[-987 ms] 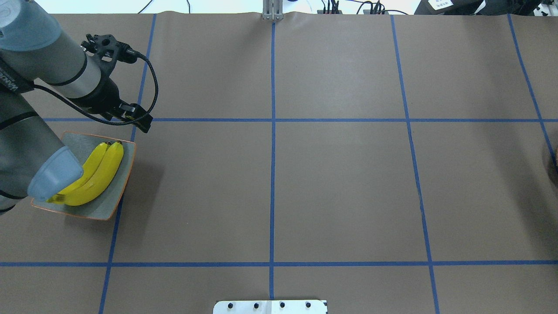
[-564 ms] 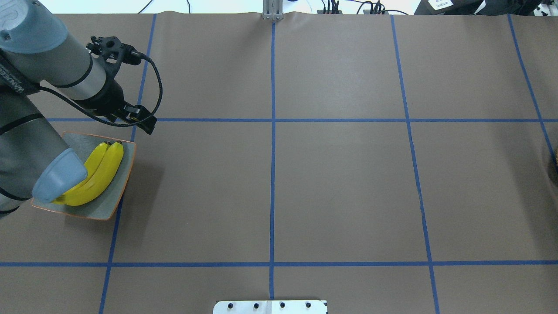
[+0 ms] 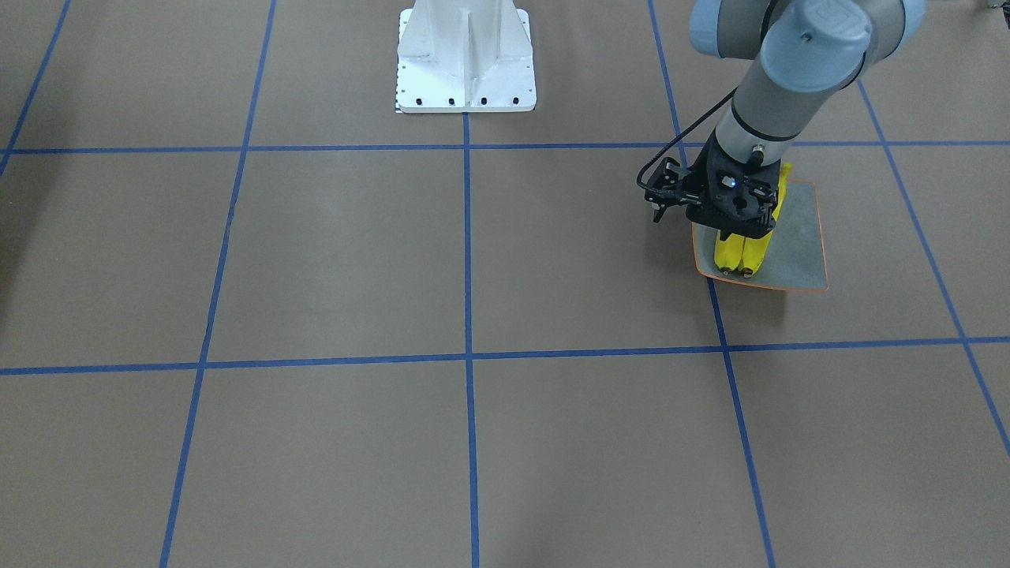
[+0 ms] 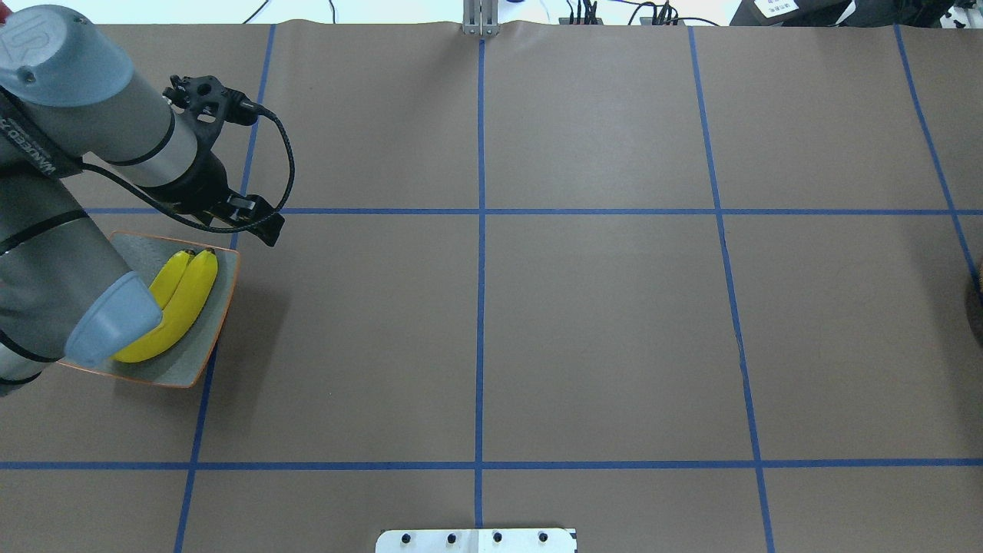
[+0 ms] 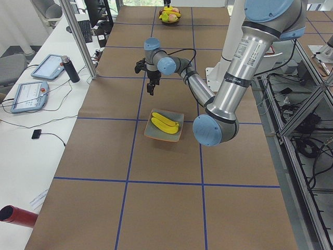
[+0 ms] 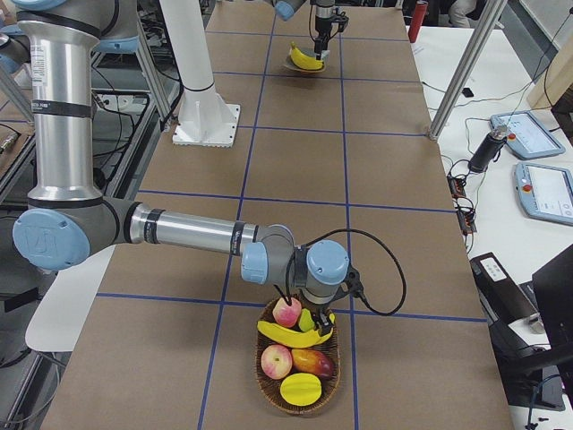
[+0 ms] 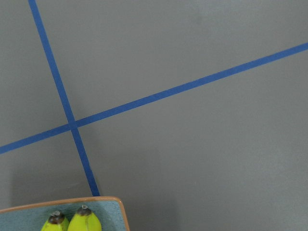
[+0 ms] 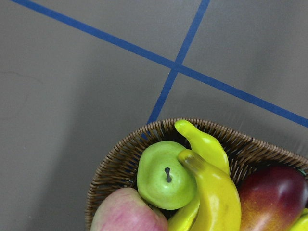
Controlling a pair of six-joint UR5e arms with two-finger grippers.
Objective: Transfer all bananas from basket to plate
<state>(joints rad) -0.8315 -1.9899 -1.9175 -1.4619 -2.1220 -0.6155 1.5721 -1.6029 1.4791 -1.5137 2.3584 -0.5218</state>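
**Surface**: brown paper, gridded with blue tape. The white robot base stands on the robot's side of it.

**Room** (side views only): white side desk with two tablets, a dark bottle and a red cylinder. Also a metal post and cables behind the robot.

**Plate**: at the robot's left end. Two bananas lie on it side by side, touching.

**Left gripper**: beyond the plate's far corner, apart from it. Whether the jaws are open or closed cannot be told.

**Basket**: at the robot's right end, all but outside the overhead view.
- The right side view shows the right gripper low over the fruit. The state of its jaws cannot be told.
- The right wrist view shows two more bananas in the basket, against a green apple.
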